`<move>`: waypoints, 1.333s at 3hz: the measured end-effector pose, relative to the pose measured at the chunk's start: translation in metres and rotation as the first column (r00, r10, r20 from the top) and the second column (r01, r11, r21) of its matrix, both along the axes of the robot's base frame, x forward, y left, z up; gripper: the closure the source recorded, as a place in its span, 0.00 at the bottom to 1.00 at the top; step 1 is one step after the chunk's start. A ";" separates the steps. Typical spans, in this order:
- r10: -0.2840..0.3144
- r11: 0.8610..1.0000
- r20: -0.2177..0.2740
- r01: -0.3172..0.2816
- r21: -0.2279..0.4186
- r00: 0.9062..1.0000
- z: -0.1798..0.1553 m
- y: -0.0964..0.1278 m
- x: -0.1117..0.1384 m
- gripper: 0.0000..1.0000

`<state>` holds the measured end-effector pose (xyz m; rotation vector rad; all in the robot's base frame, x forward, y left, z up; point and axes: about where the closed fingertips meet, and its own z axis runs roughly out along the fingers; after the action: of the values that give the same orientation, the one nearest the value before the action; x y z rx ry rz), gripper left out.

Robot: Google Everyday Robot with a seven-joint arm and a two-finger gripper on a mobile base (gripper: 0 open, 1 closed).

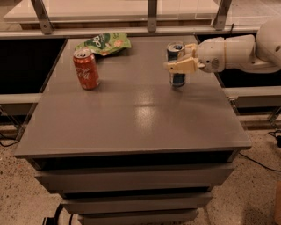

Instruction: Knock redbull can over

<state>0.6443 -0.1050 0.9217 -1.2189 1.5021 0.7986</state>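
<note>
The redbull can is a slim blue-and-silver can with a silver top. It stands upright on the grey table, at the back right. My gripper reaches in from the right on a white arm. Its cream-coloured tip lies across the front of the can at mid height, hiding the can's middle. It looks to be touching the can or very close to it.
A red cola can stands upright at the back left. A green snack bag lies behind it near the back edge. A shelf with metal posts runs behind the table. The table's right edge is just below the arm.
</note>
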 end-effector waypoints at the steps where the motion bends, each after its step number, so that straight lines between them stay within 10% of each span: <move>1: -0.024 0.982 0.096 0.042 -0.182 0.995 0.016 -0.001 -0.021 1.00; 2: -0.048 0.903 0.187 0.123 -0.411 0.981 0.017 0.014 -0.047 1.00; 3: -0.030 0.790 0.267 0.187 -0.585 0.963 0.021 0.046 -0.078 1.00; 4: 0.062 0.639 0.288 0.184 -0.747 0.956 0.020 0.072 -0.127 1.00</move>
<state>0.5173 -0.0327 0.9416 -1.7986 1.6685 -0.1524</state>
